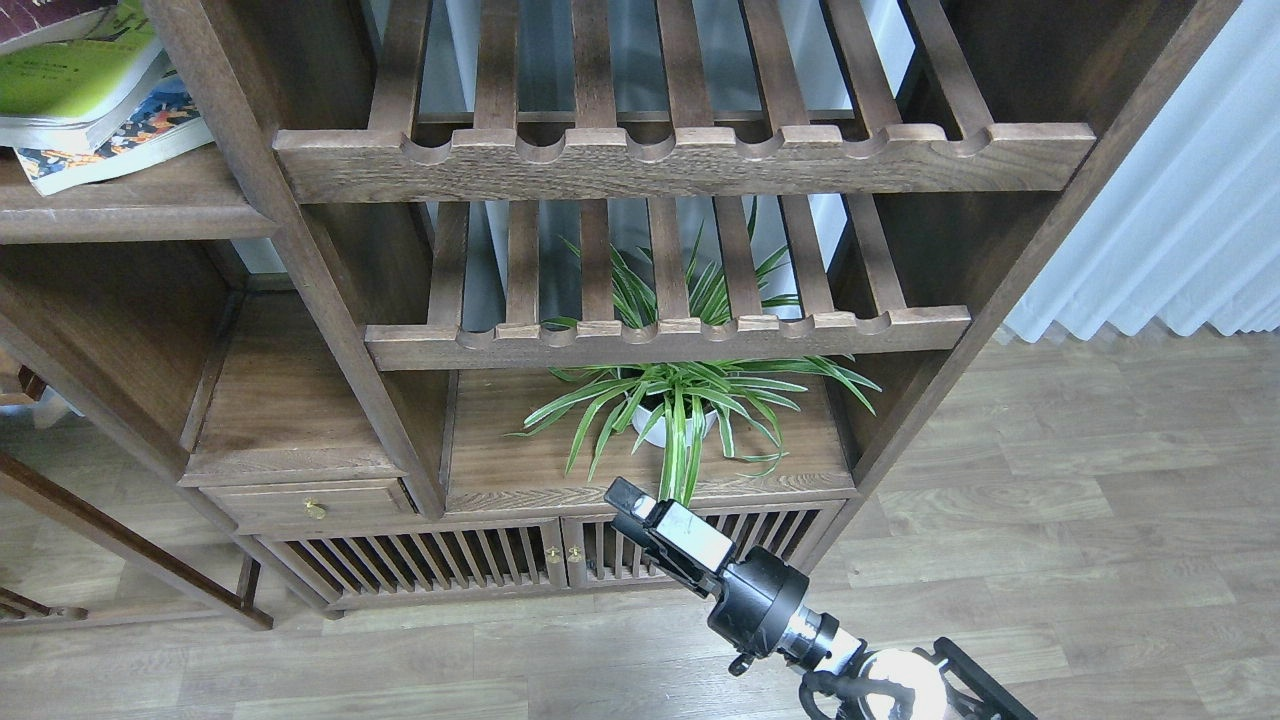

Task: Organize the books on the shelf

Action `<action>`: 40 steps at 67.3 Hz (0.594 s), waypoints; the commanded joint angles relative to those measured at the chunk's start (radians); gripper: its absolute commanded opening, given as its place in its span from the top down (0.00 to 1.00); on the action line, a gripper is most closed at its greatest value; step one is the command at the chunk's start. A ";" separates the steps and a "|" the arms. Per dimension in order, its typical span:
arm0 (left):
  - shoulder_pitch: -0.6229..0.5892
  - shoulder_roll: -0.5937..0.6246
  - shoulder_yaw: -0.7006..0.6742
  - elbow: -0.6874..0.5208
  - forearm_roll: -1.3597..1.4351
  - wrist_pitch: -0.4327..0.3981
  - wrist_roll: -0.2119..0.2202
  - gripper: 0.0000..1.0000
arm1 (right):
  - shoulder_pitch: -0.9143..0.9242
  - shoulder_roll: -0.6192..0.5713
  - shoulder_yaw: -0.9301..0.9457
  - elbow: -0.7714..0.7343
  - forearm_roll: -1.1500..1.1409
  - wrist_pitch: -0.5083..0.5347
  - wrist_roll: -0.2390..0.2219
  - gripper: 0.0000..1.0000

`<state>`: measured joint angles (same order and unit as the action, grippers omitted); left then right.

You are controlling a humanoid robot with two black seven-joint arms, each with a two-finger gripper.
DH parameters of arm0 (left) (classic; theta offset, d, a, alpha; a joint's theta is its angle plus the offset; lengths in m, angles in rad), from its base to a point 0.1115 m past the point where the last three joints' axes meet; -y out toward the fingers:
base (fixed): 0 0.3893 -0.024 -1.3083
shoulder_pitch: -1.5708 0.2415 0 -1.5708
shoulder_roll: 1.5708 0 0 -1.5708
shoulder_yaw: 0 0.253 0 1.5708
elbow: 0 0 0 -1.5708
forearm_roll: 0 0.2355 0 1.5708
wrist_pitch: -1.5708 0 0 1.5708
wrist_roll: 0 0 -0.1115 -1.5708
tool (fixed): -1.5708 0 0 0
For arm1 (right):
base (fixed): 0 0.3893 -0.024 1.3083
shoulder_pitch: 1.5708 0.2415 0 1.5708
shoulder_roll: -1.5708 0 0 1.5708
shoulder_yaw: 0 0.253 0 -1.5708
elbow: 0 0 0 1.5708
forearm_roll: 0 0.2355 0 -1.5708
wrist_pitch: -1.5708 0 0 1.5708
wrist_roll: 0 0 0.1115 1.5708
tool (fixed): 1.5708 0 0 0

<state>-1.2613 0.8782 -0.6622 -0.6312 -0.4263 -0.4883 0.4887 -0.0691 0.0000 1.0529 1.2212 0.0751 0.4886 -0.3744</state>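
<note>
Three books lie stacked at the top left of the head view on the dark-brown shelf [130, 205]. The maroon book [45, 15] is on top, mostly cut off by the frame edge. Under it is the yellow-green white-edged book [70, 85]. At the bottom is the smaller book with the blue picture [125, 135]. My right gripper [624, 497] hangs low at centre, in front of the cabinet's bottom doors, far from the books. Its fingers cannot be told apart. My left gripper is out of view.
Two slatted racks with scalloped rails [680, 160] fill the cabinet's middle. A potted spider plant [680, 405] stands below them, just behind my right gripper. A small drawer [310, 500] and slatted doors [430, 565] are at the bottom. White curtain [1180, 200] hangs at right.
</note>
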 commanded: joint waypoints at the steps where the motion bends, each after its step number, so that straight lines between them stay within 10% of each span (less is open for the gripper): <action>1: -0.017 -0.051 -0.013 0.021 -0.002 0.000 0.000 0.28 | 0.000 0.000 -0.002 -0.002 -0.002 0.000 -0.001 0.00; 13: -0.029 -0.042 -0.037 0.013 -0.008 0.000 0.000 0.01 | 0.000 0.000 -0.002 -0.005 -0.005 0.000 0.000 0.00; 40: -0.015 0.116 -0.224 -0.073 -0.017 0.000 0.000 0.01 | 0.002 0.000 -0.001 -0.014 -0.006 0.000 0.000 0.00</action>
<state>-1.2897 0.9102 -0.8844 -0.6780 -0.4418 -0.4888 0.4883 -0.0675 0.0000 1.0513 1.2099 0.0691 0.4887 -0.3754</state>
